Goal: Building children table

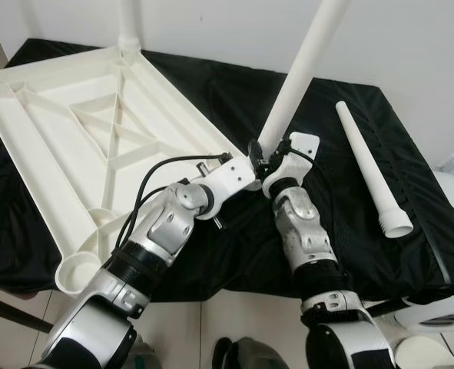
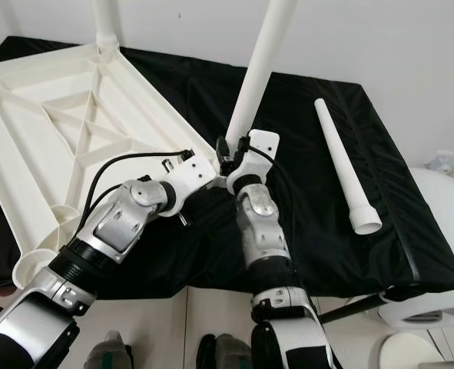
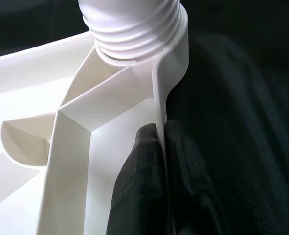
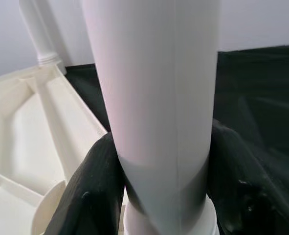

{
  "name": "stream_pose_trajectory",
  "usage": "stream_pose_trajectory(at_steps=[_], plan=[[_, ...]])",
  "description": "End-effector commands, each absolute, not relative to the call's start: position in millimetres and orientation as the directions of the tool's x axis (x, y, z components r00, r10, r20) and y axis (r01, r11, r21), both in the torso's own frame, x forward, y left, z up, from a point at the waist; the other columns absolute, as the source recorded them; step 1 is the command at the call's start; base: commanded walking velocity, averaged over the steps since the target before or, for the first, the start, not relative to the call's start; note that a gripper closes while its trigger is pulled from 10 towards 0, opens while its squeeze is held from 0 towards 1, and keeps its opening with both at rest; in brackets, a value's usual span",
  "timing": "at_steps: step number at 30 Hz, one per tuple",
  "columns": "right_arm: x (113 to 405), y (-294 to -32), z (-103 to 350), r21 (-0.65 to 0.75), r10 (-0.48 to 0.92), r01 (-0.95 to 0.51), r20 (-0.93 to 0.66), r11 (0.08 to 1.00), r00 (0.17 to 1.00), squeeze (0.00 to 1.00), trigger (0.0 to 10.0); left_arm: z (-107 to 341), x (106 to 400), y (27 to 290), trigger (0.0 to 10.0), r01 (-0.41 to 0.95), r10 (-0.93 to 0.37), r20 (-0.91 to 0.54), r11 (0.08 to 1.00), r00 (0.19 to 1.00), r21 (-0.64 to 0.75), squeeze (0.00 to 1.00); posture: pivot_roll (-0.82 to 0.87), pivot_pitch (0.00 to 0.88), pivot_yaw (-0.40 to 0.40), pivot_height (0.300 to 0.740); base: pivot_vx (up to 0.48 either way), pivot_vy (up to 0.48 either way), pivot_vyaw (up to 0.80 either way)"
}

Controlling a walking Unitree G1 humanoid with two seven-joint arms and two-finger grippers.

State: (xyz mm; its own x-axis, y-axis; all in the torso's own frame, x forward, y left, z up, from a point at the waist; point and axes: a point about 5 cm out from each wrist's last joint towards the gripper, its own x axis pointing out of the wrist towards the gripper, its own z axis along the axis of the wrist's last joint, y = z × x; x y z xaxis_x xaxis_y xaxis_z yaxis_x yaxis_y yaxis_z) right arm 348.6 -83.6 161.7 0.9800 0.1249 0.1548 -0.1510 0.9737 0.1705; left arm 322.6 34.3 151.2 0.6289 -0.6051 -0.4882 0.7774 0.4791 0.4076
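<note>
White leg [image 1: 303, 69] in right gripper [image 1: 266, 160]

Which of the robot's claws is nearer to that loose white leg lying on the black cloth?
The right. The right gripper is clamped on the upright leg, closer to the loose leg. The left gripper pinches the tabletop rim, farther from it.

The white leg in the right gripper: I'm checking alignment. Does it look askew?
Yes. The leg leans rightward from its corner socket, with thread rings still exposed, so it isn't fully seated. The leg at the far corner stands upright.
</note>
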Motion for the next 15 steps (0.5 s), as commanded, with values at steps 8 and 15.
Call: stream_pose_trajectory(at_steps=[8, 15], plan=[[346.0, -67.7, 182.5, 0.229, 0.091, -0.139, 0.208, 0.963, 0.974, 0.00, 10.0, 151.2, 313.0, 14.3, 10.0, 0.820, -0.666, -0.485, 0.399, 0.567, 0.410, 0.00, 0.08, 0.033, -0.117, 0.740, 0.000, 0.000, 0.00], [345.8, -74.0, 178.6, 0.214, 0.059, -0.098, 0.178, 0.972, 0.982, 0.27, 10.0, 151.5, 313.2, 14.6, 10.0, 0.819, -0.666, -0.484, 0.400, 0.568, 0.411, 0.00, 0.08, 0.032, -0.116, 0.740, 0.000, 0.000, 0.00]])
